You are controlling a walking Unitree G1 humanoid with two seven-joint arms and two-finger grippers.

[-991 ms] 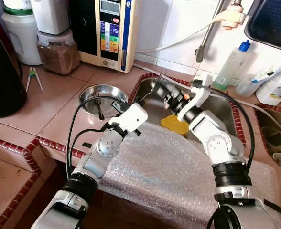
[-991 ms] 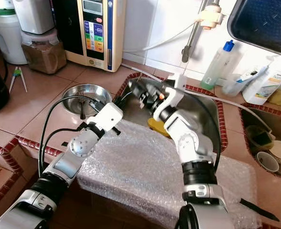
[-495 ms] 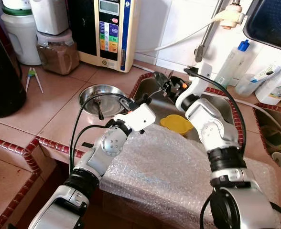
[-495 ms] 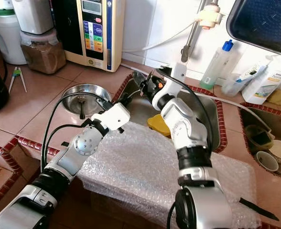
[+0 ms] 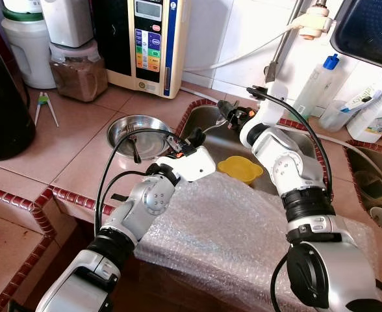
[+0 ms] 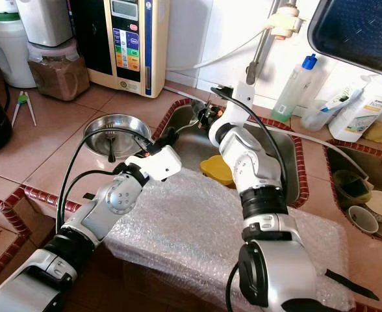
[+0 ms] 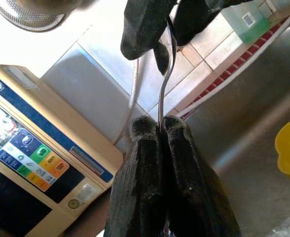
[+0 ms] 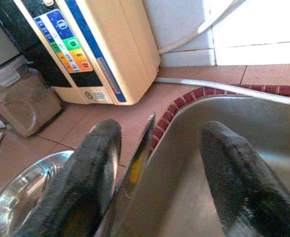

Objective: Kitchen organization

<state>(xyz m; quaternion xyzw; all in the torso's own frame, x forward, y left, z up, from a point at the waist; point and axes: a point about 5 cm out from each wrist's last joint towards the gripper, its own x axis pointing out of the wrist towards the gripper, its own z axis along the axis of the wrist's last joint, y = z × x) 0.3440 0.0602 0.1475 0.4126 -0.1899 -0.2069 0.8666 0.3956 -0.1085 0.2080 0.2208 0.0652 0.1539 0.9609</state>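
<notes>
A thin metal spoon (image 5: 207, 128) hangs in the air over the far left corner of the steel sink (image 5: 295, 146). My left gripper (image 5: 181, 144) is shut on its handle, and in the left wrist view the two fingers (image 7: 145, 163) press together on the thin stem. My right gripper (image 5: 233, 117) is at the spoon's far end. It stands open, with the metal blade (image 8: 135, 163) lying against one finger (image 8: 93, 168) and a wide gap to the other. A steel bowl (image 5: 139, 133) with a dark utensil in it sits on the tiled counter left of the sink.
A yellow cup (image 5: 240, 169) lies in the sink. Bubble wrap (image 5: 236, 227) covers the counter's near edge. A water unit (image 5: 149, 39), a jar of brown powder (image 5: 79, 71) and a soap bottle (image 5: 314, 88) line the back wall. A large black vessel (image 5: 2, 110) stands at far left.
My right gripper has shifted a little right and back over the sink's far left part, meeting the spoon's end. My left gripper has shifted slightly right with the spoon.
</notes>
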